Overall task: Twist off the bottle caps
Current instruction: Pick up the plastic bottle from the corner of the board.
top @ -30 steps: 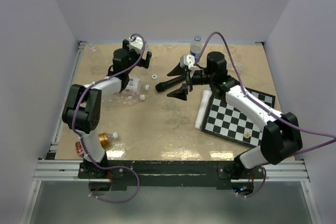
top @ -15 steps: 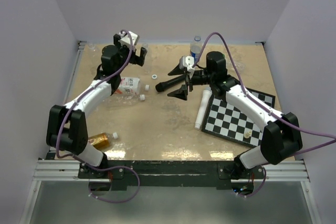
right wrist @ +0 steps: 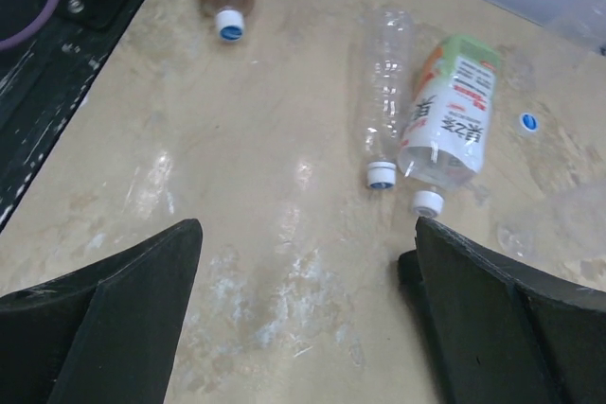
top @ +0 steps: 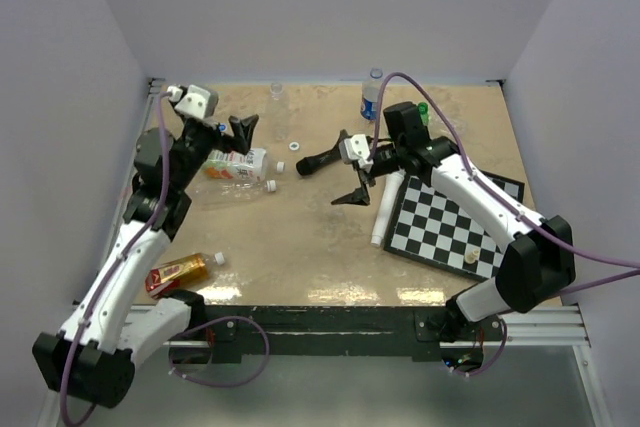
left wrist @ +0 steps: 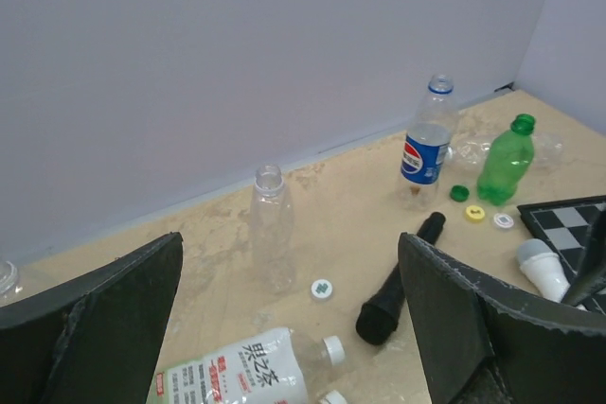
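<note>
A white-labelled bottle (top: 235, 165) with a white cap (left wrist: 333, 350) lies at the left, and a clear bottle (top: 235, 189) with its cap (top: 270, 186) lies beside it. An amber bottle (top: 180, 272) with a white cap (top: 218, 259) lies near the front left. An uncapped clear bottle (left wrist: 270, 224), an uncapped blue-labelled bottle (left wrist: 426, 144) and a green-capped green bottle (left wrist: 505, 160) stand at the back. My left gripper (top: 222, 132) hangs open and empty above the white-labelled bottle. My right gripper (top: 348, 167) is open and empty at the table's middle, facing the lying bottles (right wrist: 386, 82).
A black microphone (top: 320, 159) lies by the right gripper, with a white tube (top: 385, 207) and a chessboard (top: 450, 222) to its right. Loose caps lie about: white (top: 295, 146), green (left wrist: 459, 193), yellow (left wrist: 474, 214). Walls close in the back and sides.
My left arm has risen and swung left and nearer from the rear left, carrying its open gripper over the white-labelled bottle. My right gripper has dropped slightly nearer. The amber bottle shows fully now.
</note>
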You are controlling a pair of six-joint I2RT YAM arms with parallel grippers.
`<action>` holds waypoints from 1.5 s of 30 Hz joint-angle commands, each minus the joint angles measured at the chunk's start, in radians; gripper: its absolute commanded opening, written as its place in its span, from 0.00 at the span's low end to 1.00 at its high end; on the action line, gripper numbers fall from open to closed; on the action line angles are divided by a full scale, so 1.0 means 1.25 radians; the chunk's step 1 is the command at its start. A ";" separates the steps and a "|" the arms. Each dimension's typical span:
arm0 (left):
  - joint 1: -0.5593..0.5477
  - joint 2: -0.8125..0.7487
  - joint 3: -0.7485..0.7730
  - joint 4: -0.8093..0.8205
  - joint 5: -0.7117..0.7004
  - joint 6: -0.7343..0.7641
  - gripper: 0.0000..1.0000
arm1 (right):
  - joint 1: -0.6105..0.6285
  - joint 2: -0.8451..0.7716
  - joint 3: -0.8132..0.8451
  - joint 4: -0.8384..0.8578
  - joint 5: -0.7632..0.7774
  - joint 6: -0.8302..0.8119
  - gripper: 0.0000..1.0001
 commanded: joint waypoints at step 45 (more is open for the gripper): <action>0.003 -0.432 -0.342 -0.107 -0.243 -0.002 1.00 | 0.518 0.373 0.292 -0.070 0.454 0.078 0.98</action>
